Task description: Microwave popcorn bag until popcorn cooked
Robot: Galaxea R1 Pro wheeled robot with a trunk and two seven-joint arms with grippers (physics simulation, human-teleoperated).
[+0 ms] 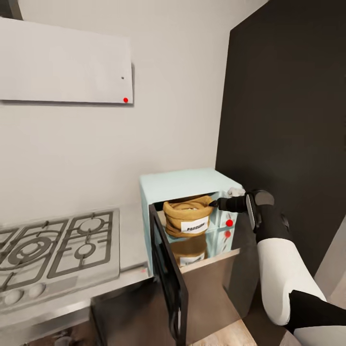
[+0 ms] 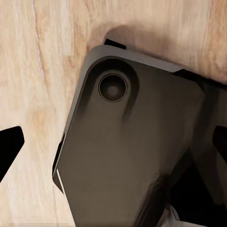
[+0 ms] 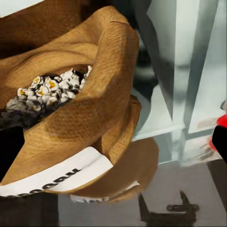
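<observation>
The pale mint-blue microwave [image 1: 185, 184] stands on the grey countertop [image 1: 130, 235] with its dark-framed door [image 1: 168, 283] swung open toward me. The tan popcorn bag [image 1: 187, 216] sits upright inside, white label facing out. My right gripper [image 1: 214, 203] is at the bag's rolled rim, by the knob panel with a red light [image 1: 229, 222]. In the right wrist view the bag [image 3: 90, 109] holds puffed whitish popcorn [image 3: 49, 89], and the right gripper [image 3: 113, 146] is open, fingers wide apart. My left gripper [image 2: 113, 146] is open over the wooden floor [image 2: 38, 71].
A steel gas hob [image 1: 57, 245] with grey grates lies left of the microwave. A tall dark panel [image 1: 288, 120] stands to its right, and a white wall unit [image 1: 65, 62] hangs above. A dark part of my base [image 2: 127, 151] sits below the left gripper.
</observation>
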